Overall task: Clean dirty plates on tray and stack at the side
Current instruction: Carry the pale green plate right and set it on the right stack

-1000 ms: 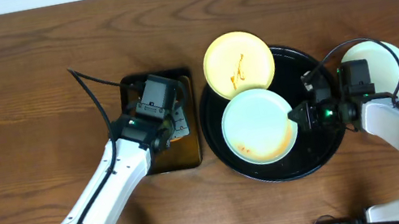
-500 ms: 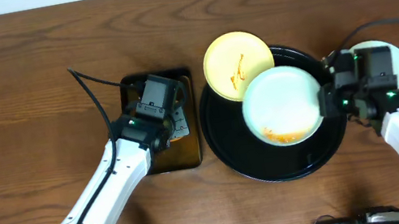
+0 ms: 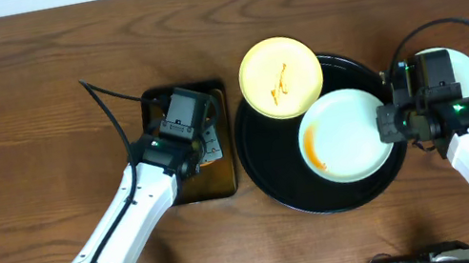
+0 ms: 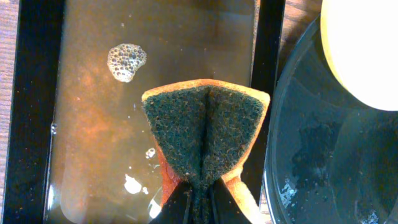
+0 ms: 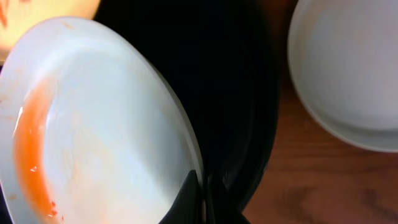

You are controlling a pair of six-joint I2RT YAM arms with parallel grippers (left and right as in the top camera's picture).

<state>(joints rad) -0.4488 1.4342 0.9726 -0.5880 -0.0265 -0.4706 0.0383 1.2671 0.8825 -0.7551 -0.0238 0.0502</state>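
Note:
Above the round black tray is a pale mint-white plate with an orange smear on its left side. My right gripper is shut on that plate's right rim and holds it tilted above the tray; the wrist view shows the plate pinched between the fingers. A pale yellow plate with sauce marks rests on the tray's upper left rim. Another mint-white plate lies on the table right of the tray, also in the right wrist view. My left gripper is shut on a folded orange and green sponge.
A rectangular dark pan with soapy water sits left of the tray, under the left gripper. A black cable runs from the left arm across the wooden table.
My right gripper has lifted the mint-white plate by its rim, carried it right across the tray and turned it, so the smear went from the bottom to the left. The left arm has not moved.

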